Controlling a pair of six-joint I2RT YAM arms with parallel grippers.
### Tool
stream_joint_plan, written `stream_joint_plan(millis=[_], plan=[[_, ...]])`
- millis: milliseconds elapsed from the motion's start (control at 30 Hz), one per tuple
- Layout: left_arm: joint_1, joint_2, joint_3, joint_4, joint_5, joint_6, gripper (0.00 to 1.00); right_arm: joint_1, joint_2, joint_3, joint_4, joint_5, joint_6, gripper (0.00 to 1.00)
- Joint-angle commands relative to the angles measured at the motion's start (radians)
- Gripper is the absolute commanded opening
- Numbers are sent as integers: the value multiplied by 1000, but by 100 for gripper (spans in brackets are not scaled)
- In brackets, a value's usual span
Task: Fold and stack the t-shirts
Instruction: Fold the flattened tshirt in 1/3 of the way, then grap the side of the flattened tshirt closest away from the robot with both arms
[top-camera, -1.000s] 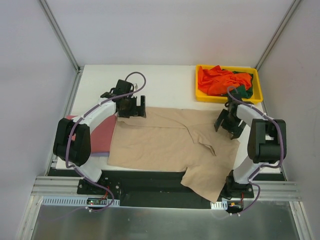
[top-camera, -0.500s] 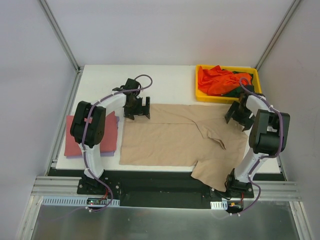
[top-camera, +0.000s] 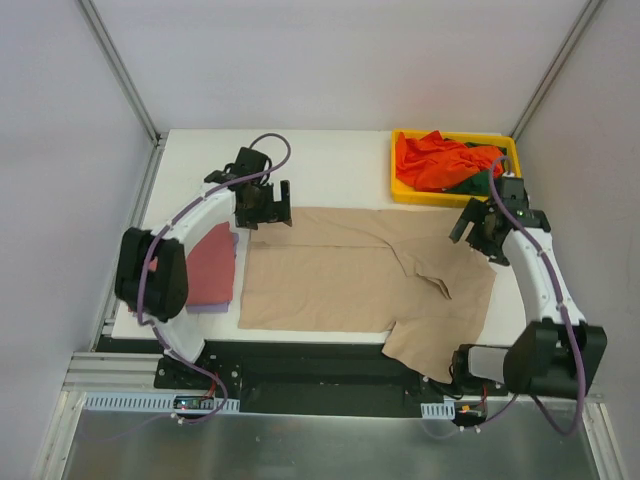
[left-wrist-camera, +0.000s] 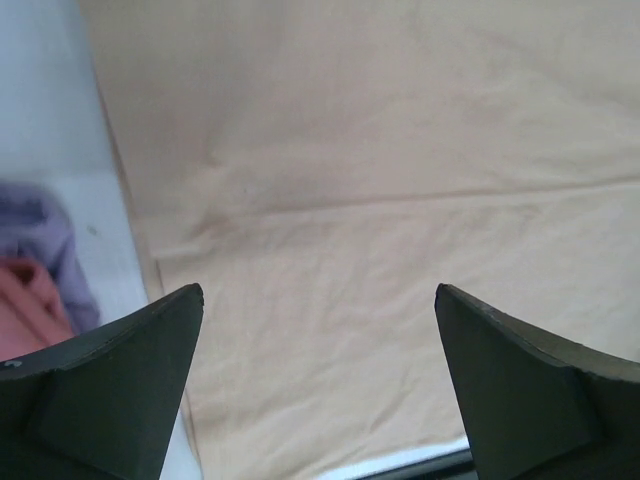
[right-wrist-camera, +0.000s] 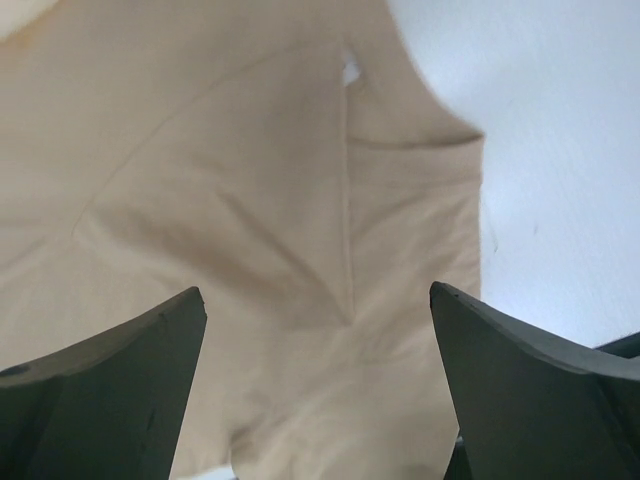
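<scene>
A large tan-beige t-shirt (top-camera: 340, 270) lies spread on the white table, one part hanging over the near edge. It fills the left wrist view (left-wrist-camera: 400, 200) and the right wrist view (right-wrist-camera: 250, 230). My left gripper (top-camera: 266, 212) is open and empty above the shirt's far-left corner. My right gripper (top-camera: 478, 238) is open and empty above the shirt's far-right corner. A folded dusty red shirt (top-camera: 208, 265) lies on a pale lilac one (top-camera: 222, 302) at the left. A bright orange shirt (top-camera: 440, 160) and a dark green one (top-camera: 484, 184) lie in the tray.
The yellow plastic tray (top-camera: 405, 190) stands at the back right corner. Metal frame posts rise at the back corners. The table's near edge meets a black rail (top-camera: 300, 355).
The tan shirt was dragged right and its far edge laid out. The right gripper has since lifted; the left arm swung back left, the right arm extended.
</scene>
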Motion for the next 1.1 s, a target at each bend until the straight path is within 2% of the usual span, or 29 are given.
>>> stream_joint_plan(millis=[0,200,333,467,600,733,800,867,967,1067], plan=[[-35,-217,-166,-41,-65,-103,99,169,-168,-135,-116,0,64,96],[-144,-473,-478,-46,-90,-276,99,448,-336,-252,-240,37,186,96],[-217,-653,-645,-84,-114,-399,99,608,-344,-298,-265,35,236,96],[-240,-780,-736,-176,-159,-490,97,714,-337,-318,-296,87,281,96],[-277,-854,-763,-272,-184,-548,90,740,-345,-341,-283,89,285,96],[-291,-888,-797,-294,-194,-602,79,740,-342,-361,-250,75,284,96],[-296,-883,-816,-291,-211,-631,66,743,-345,-372,-233,67,279,96],[-303,-868,-820,-290,-236,-662,58,742,-345,-378,-227,57,275,96],[-316,-836,-820,-288,-303,-706,57,742,-342,-386,-225,69,269,96],[-317,-794,-823,-273,-346,-737,49,742,-338,-392,-213,73,264,96]])
